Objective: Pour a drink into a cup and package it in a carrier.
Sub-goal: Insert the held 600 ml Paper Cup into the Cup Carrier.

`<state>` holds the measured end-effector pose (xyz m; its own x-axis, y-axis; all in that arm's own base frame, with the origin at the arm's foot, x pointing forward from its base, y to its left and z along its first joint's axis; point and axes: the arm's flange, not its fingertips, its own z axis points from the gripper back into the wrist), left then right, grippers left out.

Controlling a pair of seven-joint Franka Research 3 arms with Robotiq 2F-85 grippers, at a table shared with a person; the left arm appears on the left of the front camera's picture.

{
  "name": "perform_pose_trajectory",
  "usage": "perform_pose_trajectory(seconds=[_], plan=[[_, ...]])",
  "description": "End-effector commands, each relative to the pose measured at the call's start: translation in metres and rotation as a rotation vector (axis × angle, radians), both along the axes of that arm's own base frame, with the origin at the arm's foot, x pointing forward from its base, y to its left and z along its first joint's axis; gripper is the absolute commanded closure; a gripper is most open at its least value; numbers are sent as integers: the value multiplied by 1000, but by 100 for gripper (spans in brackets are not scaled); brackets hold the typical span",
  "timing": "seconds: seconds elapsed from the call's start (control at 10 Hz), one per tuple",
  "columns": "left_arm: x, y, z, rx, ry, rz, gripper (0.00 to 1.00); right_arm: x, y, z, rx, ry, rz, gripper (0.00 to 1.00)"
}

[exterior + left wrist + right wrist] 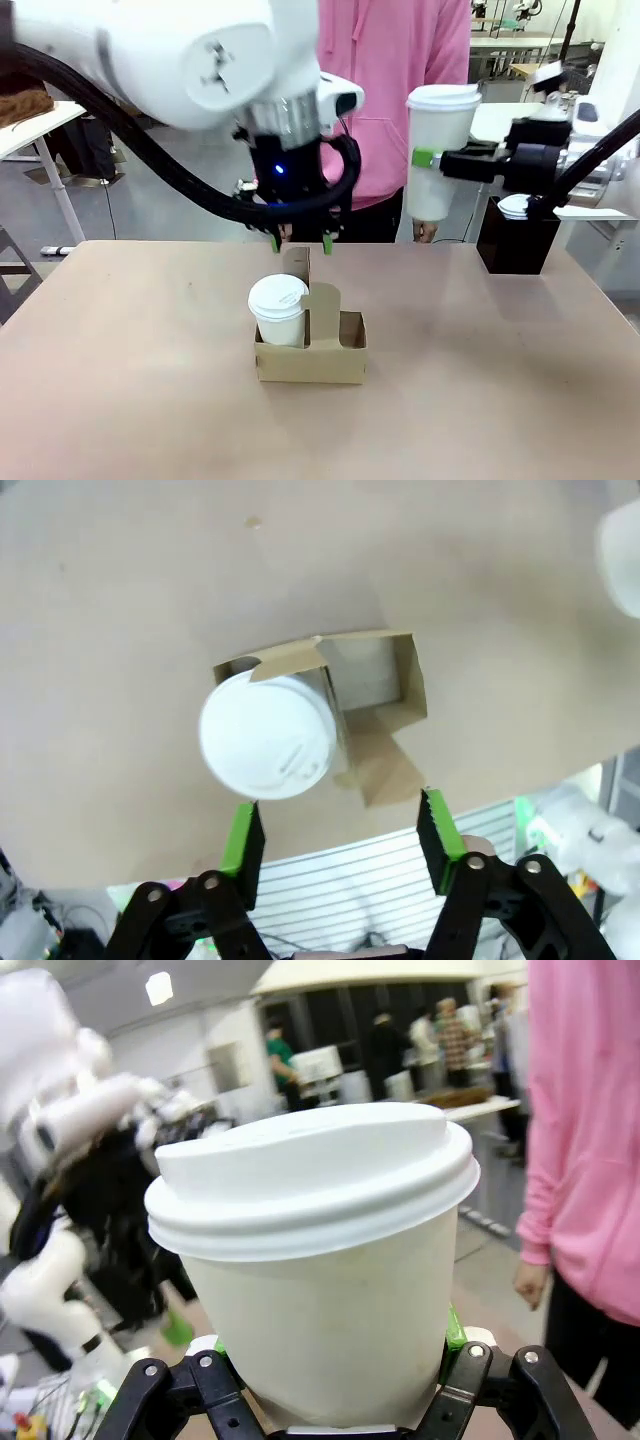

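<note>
My right gripper (428, 158) is shut on the tall white lidded cup (440, 140), holding it upright in the air right of centre, well above the table. In the right wrist view the cup (320, 1260) stands between the green pads of that gripper (335, 1345). The brown cardboard carrier (310, 365) sits mid-table. A shorter white lidded cup (278, 310) stands in its left slot; the right slot is bare. My left gripper (300, 243) hangs open just behind and above the carrier. The left wrist view looks down past that gripper (340, 830) onto the carrier (405, 675) and the short cup (267, 735). The drink is out of view.
A black box (515, 245) with a white lid on top stands at the table's far right, under my right arm. A person in a pink top (400, 80) stands at the far edge, behind the held cup. Bare tabletop (140, 380) surrounds the carrier.
</note>
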<state>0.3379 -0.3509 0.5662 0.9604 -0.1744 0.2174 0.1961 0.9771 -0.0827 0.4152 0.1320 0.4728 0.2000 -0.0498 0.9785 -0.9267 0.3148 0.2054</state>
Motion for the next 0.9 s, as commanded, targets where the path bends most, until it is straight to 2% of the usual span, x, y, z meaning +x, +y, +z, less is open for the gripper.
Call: perform_pose_trajectory(seconds=[0.0,0.2,0.4,0.5,0.6,0.7,0.8], plan=[[-9,54,12,-37,43,-150,0,15,1,-13,-7,-65,152,20],[-17,101,19,-21,19,-339,0,4,18,-34,45,-122,312,20],[-19,153,15,-33,-47,-510,0,5,31,-58,80,-138,307,20],[-20,173,10,-42,-94,-561,0,6,36,-67,85,-165,271,20],[-21,181,5,-46,-134,-592,0,6,35,-71,40,-173,209,20],[-23,178,3,-66,-114,-475,0,0,33,-63,54,-121,305,20],[-14,175,15,0,-82,-547,0,0,33,-63,54,-121,305,20]])
